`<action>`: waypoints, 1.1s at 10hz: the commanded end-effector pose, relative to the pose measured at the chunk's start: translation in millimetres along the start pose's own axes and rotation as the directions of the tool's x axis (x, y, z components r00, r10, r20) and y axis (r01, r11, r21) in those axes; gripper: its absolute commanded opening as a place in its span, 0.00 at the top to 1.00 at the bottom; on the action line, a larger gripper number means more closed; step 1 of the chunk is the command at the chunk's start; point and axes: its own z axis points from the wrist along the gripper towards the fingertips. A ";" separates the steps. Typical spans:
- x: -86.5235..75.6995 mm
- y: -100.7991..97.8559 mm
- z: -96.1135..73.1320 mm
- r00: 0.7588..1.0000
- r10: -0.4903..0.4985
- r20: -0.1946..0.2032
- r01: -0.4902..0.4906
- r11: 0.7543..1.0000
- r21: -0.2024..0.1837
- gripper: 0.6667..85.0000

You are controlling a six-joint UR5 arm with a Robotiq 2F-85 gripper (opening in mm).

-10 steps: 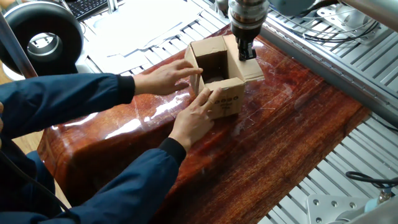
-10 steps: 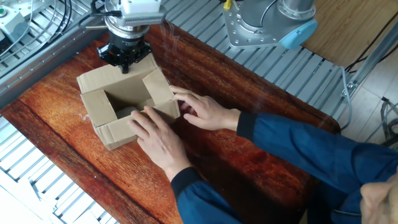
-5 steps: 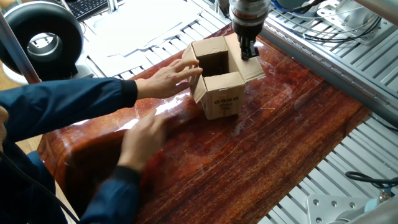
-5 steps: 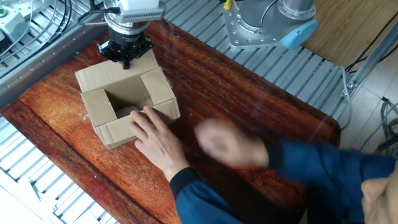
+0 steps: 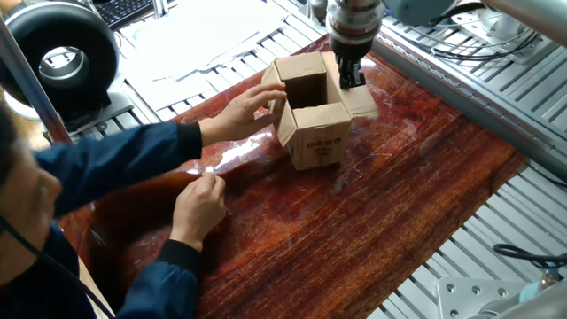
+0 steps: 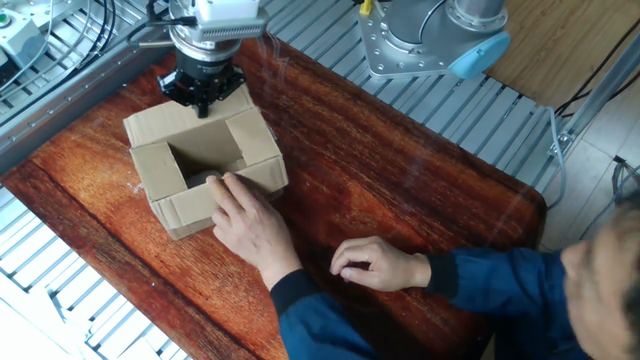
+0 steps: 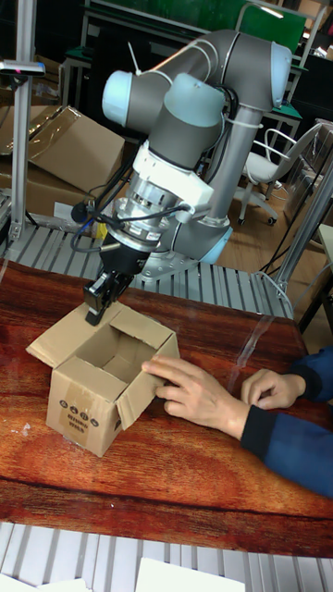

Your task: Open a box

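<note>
On the wooden table (image 5: 425, 204), the brown box (image 5: 312, 120) stands open, gripper (image 5: 353, 78) at one flap.

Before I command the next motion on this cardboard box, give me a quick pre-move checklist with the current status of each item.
1. Small brown corrugated-cardboard box upright on the reddish wooden table: ok.
2. Long top flaps folded outward, short ones inward, interior exposed: ok.
3. Black two-finger gripper at the far flap: ok; whether it pinches the flap: cannot tell.
4. Workspace free of people: not ok. One hand of the person in blue sleeves rests on the box's flap.
5. Other hand away from the box: ok, but it lies on the table.
6. Contents inside the box: cannot tell.
</note>
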 end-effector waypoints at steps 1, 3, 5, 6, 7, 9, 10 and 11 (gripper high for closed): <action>-9.0 0.4 8.7 0.999 0.011 0.040 -0.011 1.000 0.012 1.00; -6.7 3.3 8.6 0.999 0.022 0.045 -0.023 1.000 0.013 1.00; -6.3 3.8 7.2 0.999 0.025 0.046 -0.026 1.000 0.012 1.00; -3.2 5.4 3.5 0.999 0.025 0.040 -0.025 1.000 0.003 1.00; 0.3 6.4 -2.8 0.999 0.022 0.031 -0.022 1.000 -0.006 1.00; 6.3 9.1 -23.3 1.000 0.021 0.002 -0.020 0.999 -0.044 1.00; 9.6 7.1 -40.0 0.999 0.024 -0.029 -0.025 0.998 -0.060 1.00; 6.4 3.6 -49.4 0.999 0.031 -0.042 -0.034 0.997 -0.066 1.00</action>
